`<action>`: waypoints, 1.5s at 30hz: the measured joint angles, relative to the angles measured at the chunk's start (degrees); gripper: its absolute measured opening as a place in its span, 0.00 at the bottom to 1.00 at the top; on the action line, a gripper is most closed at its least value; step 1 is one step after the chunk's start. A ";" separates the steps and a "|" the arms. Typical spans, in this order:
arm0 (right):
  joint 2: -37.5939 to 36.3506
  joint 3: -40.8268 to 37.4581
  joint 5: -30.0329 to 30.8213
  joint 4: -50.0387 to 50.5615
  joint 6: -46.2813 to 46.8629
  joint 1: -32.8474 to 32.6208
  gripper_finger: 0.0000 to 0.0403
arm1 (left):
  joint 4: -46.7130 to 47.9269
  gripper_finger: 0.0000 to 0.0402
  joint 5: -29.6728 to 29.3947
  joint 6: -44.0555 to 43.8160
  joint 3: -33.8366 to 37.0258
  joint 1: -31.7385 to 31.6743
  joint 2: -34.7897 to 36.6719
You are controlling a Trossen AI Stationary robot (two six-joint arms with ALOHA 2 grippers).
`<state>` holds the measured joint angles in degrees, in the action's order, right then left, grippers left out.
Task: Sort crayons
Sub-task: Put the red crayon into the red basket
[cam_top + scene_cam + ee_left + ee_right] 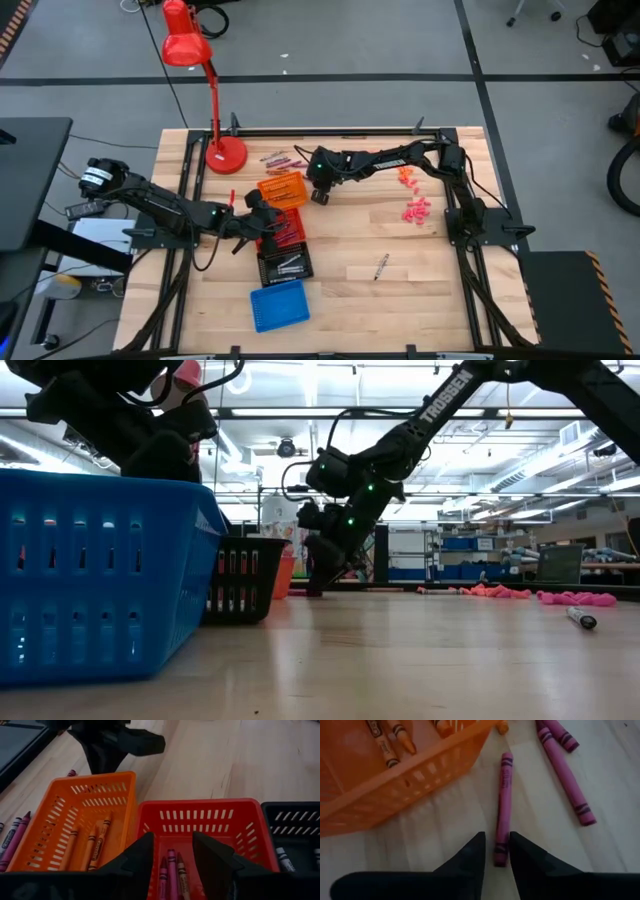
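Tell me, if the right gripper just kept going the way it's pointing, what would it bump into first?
Most likely the magenta crayon lying on the table beside the orange tray. The right gripper has its fingers apart over the crayon's near end, though depth is unclear.

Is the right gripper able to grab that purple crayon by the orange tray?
Probably yes: the right gripper is open just over the crayon's end on bare table, clear of the orange tray.

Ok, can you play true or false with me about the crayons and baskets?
1. The orange tray holds orange crayons. True.
2. The right tool hangs inside the blue tray. False: it is low over a purple crayon lying on the table beside the orange tray.
3. The left tool is over the red tray. True.
4. The red lamp lies flat. False: it stands upright.
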<state>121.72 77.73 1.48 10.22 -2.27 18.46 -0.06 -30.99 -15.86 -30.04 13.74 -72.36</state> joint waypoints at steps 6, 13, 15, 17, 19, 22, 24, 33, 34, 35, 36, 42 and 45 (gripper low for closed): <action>0.24 0.20 0.19 1.95 1.23 -0.22 0.15 | -0.28 0.37 0.23 0.00 0.02 0.04 0.00; -1.60 -0.04 0.42 5.19 0.75 -0.48 0.05 | -0.39 0.37 0.25 -0.02 0.02 0.04 0.00; -2.52 -0.22 1.06 6.83 0.71 -0.50 0.05 | -0.64 0.37 0.23 -0.01 0.00 0.07 0.00; -3.47 -0.37 2.13 8.81 0.57 -0.50 0.06 | -0.55 0.37 0.27 -0.02 0.00 0.07 0.32; -4.72 -0.41 2.46 10.30 0.58 -0.51 0.07 | -0.39 0.37 0.26 0.00 -0.40 0.07 1.03; -6.88 -0.37 3.94 13.30 0.80 -0.81 0.07 | -0.65 0.37 0.26 0.42 -1.13 0.33 2.49; -8.34 -0.37 5.28 15.22 0.82 -1.33 0.07 | -0.92 0.37 0.26 0.36 -1.16 0.39 3.13; -17.56 -3.76 10.80 7.50 -0.67 -6.89 0.07 | -6.71 0.37 0.20 0.38 -0.65 -0.99 2.16; -18.62 -5.16 10.63 4.82 -1.15 -7.83 0.07 | -8.32 0.37 0.20 0.60 -0.39 -1.21 2.17; -19.58 -6.60 10.61 2.47 -1.63 -8.82 0.07 | -9.26 0.37 0.19 0.82 -0.14 -1.52 2.18; -20.44 -8.00 10.51 -0.07 -2.08 -9.81 0.07 | -10.08 0.37 0.18 0.92 0.17 -1.79 2.06; -25.22 -19.09 7.56 -19.92 -4.12 -14.97 0.07 | -15.58 0.37 0.19 4.65 0.48 -2.38 1.92; -26.60 -24.23 6.58 -29.89 -5.09 -16.99 0.07 | -18.51 0.37 0.21 7.59 0.48 -2.38 1.90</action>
<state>95.12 53.51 8.06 -19.67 -7.37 1.47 -18.57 -30.79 -8.27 -29.56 11.35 -70.46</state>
